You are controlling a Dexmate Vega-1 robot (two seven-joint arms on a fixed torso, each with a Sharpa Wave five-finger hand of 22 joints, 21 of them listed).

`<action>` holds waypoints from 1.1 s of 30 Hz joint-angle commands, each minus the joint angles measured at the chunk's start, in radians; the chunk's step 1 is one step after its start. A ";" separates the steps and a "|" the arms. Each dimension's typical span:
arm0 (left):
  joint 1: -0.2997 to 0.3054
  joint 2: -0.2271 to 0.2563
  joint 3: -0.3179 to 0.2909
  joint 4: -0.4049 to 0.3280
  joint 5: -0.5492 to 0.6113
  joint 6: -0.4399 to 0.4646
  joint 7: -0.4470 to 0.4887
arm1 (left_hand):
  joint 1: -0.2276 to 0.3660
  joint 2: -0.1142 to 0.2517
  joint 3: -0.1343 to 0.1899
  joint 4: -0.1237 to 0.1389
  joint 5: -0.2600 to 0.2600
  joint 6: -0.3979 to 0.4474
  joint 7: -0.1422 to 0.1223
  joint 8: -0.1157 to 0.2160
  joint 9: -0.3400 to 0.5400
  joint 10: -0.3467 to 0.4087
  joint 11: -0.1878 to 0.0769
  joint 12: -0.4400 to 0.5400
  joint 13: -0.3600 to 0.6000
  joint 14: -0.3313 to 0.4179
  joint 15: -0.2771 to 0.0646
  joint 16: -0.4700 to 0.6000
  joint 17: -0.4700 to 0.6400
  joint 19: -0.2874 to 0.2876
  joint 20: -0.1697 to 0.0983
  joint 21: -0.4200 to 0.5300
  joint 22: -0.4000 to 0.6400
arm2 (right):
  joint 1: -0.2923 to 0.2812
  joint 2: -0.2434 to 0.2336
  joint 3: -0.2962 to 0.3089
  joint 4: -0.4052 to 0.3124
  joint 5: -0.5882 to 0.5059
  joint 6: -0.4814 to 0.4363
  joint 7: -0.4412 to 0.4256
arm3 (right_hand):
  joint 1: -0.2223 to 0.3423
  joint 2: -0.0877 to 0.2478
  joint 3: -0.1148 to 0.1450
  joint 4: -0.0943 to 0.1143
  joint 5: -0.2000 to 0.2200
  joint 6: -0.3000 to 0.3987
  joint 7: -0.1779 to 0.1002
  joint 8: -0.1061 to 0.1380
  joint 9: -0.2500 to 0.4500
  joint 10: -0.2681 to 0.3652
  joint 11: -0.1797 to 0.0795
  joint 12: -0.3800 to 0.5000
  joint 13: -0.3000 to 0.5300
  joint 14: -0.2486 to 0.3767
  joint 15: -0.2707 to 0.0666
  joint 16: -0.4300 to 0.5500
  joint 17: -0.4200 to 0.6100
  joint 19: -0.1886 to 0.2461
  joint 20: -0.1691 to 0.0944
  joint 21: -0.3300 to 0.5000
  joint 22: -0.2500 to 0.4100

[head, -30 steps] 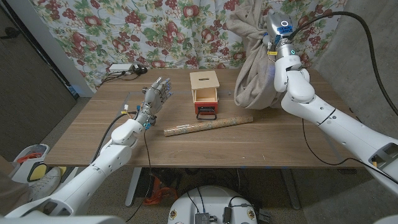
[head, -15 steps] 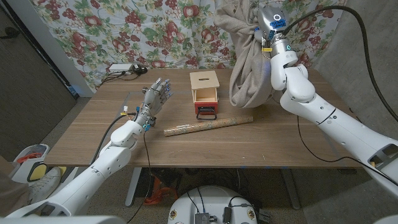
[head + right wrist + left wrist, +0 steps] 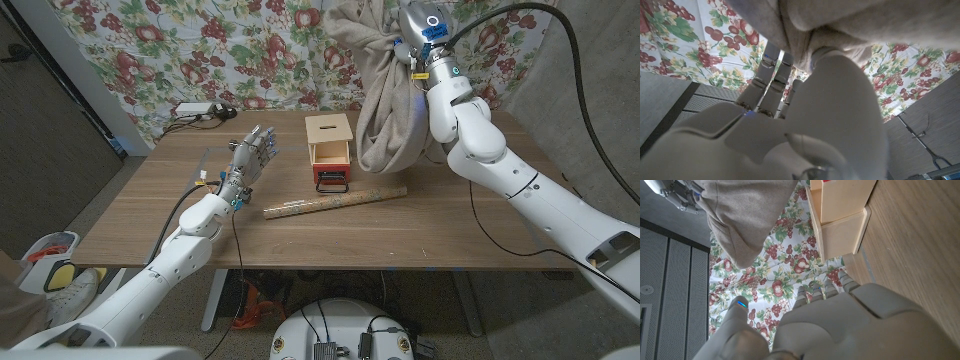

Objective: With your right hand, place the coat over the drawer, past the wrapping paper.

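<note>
Since a second ago the right hand [image 3: 412, 40] has carried the coat [image 3: 385, 110] up and toward the drawer [image 3: 331, 152], so the cloth hangs closer to the box than it did.

Head view: the right hand grips the bunched top of the coat high above the table [image 3: 150, 215]; the beige bundle hangs just right of the drawer, its lower end near the table. The drawer's red front stands pulled out. The paper [image 3: 335, 201], a long roll, lies in front of the drawer. The left hand [image 3: 250, 158] stands left of the drawer, fingers apart, holding nothing.

Left wrist view: the left hand [image 3: 840, 325], the drawer [image 3: 840, 210] and the hanging coat [image 3: 740, 215] show.

Right wrist view: the right hand [image 3: 805, 115] reaches up into the coat [image 3: 865, 20], its fingers [image 3: 767, 85] closed in the folds.
</note>
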 commanded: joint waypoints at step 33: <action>0.000 -0.012 -0.002 0.013 -0.002 -0.036 -0.014 | -0.004 0.002 -0.004 0.002 0.003 0.009 -0.001 0.002 0.004 0.006 -0.001 0.001 0.001 -0.067 0.005 0.005 0.001 0.003 0.002 0.001 0.003 | 0.044 0.074 -0.013 -0.004 -0.057 0.241 0.040 | 0.004 -0.004 0.086 0.037 0.034 -0.002 -0.007 0.014 0.008 -0.003 -0.002 0.008 0.005 0.059 -0.127 -0.013 0.017 -0.022 -0.116 0.044 -0.024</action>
